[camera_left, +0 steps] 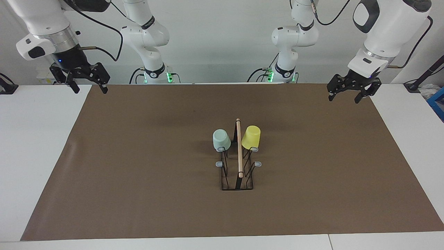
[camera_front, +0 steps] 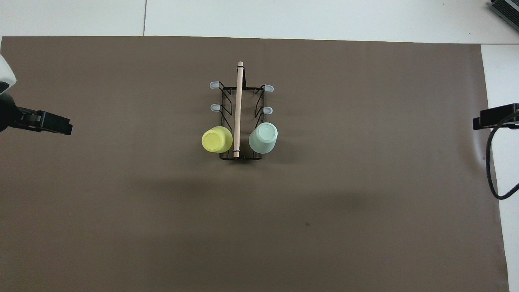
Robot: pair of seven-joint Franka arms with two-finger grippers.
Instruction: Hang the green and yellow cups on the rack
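Black wire rack [camera_left: 238,172] with light wooden rod handle along top and grey-tipped prongs: standing upright at middle of brown paper mat [camera_left: 138,173], handle running from robots' end toward the table's outer edge.

Small pale mint green tapered plastic cup [camera_left: 221,139]: hung mouth-down on the prong nearest the robots, on the side toward the right arm's end of the table. Tilted slightly outward from the handle.

Small bright yellow tapered plastic cup [camera_left: 251,136]: hung mouth-down on the matching prong across the handle, toward the left arm's end of the table. Level with the green cup, handle between the two, no contact between cups.

Remaining four prongs visible in the overhead view: bare.

Left gripper [camera_left: 349,95]: raised over the mat's corner at the robots' end, well apart from rack. Fingers spread wide, nothing between them.

Right gripper [camera_left: 88,88]: raised over the mat's edge at its own end of the table, well apart from rack. Fingers spread wide, nothing held.

White table [camera_left: 31,156]: showing around the mat on all sides but the robots' end.
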